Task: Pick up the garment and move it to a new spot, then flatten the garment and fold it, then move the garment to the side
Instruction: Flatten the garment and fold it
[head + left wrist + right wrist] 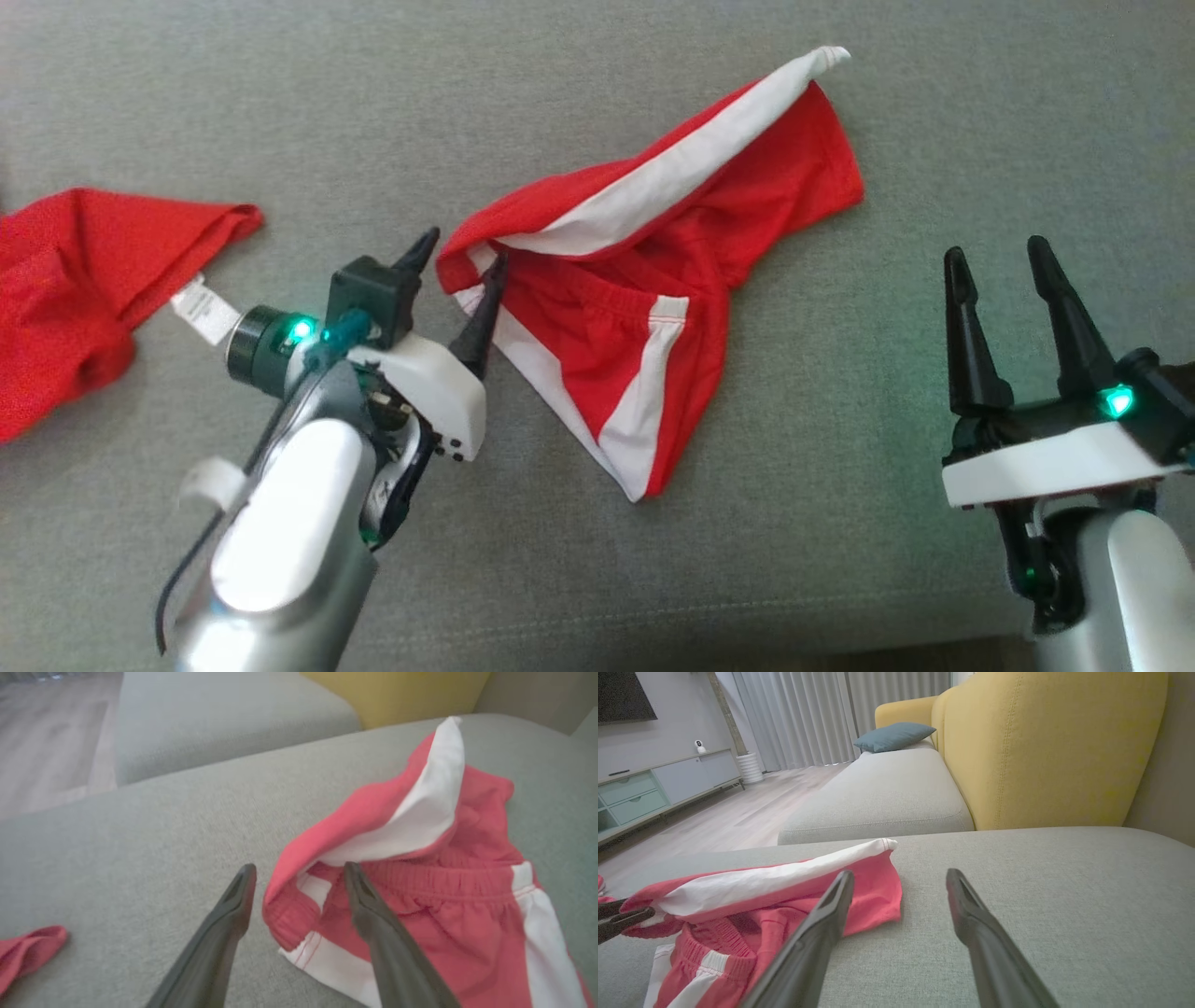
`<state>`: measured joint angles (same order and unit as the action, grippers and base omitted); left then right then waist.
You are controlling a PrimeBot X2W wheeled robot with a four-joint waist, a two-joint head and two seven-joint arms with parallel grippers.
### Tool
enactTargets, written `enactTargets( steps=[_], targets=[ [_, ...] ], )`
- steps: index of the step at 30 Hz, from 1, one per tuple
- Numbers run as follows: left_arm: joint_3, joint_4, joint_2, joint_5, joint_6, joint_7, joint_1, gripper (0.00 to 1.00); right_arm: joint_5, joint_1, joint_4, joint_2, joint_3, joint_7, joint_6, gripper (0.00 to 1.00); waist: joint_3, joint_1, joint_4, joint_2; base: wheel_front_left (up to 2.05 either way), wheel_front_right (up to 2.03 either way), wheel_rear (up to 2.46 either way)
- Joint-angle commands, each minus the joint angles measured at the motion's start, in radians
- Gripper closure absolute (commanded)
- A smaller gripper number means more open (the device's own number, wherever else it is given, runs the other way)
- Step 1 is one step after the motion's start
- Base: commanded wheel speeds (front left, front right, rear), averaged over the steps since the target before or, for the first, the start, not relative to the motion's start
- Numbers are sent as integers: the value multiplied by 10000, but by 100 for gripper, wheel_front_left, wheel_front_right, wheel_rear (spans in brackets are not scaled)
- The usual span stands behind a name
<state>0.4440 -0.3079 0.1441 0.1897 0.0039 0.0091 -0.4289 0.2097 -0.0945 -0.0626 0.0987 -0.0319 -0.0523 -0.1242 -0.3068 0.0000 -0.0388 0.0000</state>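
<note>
Shorts point(597, 345), red with white panels, lie crumpled on the grey cushion point(840, 560), waistband exposed and one white-edged flap folded over the top.

Left pincer point(464, 248): released, jaws wide, at the shorts' waistband corner. One finger overlaps the waistband. The other stands just off the fabric over bare cushion, so the corner's edge sits between them. Contact with the cloth cannot be confirmed.

Right pincer point(994, 247): released, jaws wide, grasping nothing, well apart from the shorts on the opposite side.

Second red garment point(75, 271), with a white label point(203, 311), lies beyond the left pincer, clear of the shorts.
</note>
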Motion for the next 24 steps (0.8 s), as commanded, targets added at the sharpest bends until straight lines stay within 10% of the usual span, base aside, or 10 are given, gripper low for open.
enactTargets(
  steps=[1,2,21,22,24],
  targets=[
    [-320,174,176,121,-61,68,-361,60,36,-297,-310,-17,-268,2,-65,0,-80,0,-106,0,0,0,0],
    [-363,55,185,218,-133,130,-464,100,51,-323,-291,-21,-295,-11,-65,0,-117,0,-156,0,0,0,0],
    [-1629,-2507,347,2097,-762,1224,-2755,100,349,-755,109,-80,-569,-35,-65,0,-728,0,-581,0,0,0,0],
    [-1678,-2754,357,2157,-785,1174,-2866,97,356,-779,135,-77,-581,-45,-65,0,-744,0,-602,0,0,0,0],
    [-1706,-3189,381,2208,-841,1010,-3030,39,366,-810,182,-76,-589,-66,-65,0,-765,0,-633,0,0,0,0]
  ],
)
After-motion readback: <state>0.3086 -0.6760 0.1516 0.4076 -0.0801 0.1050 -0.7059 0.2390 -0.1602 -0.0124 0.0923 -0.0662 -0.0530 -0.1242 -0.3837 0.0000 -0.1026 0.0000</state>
